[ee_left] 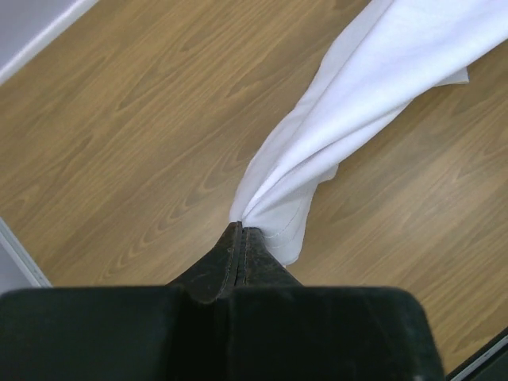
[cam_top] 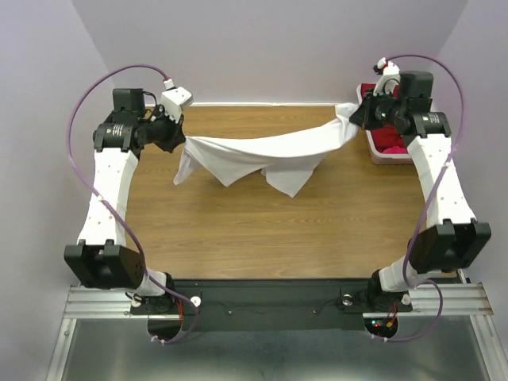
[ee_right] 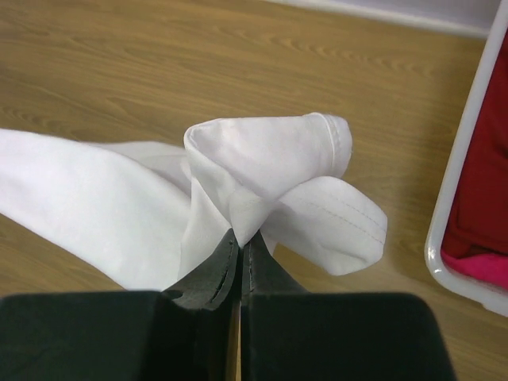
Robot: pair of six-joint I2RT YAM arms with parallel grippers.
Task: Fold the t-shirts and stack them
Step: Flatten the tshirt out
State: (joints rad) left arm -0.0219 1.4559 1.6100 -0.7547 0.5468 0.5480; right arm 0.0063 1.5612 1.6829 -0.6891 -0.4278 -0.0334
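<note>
Left gripper (ee_left: 240,236): jaws pinched tight on a gathered corner of the white t-shirt (cam_top: 262,155).
Right gripper (ee_right: 242,240): clamped on a bunched hem or sleeve (which of the two is unclear).
Shirt position: slung between both arms over the table (cam_top: 238,230), middle sagging.
Risk: the thin pinches could slip under tension, and twisted cloth would land creased.

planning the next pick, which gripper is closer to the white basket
Right. The right gripper hovers just beside the white basket at the table's far right; the left gripper is across the table, at the far left. Both are shut on the white t-shirt.
</note>
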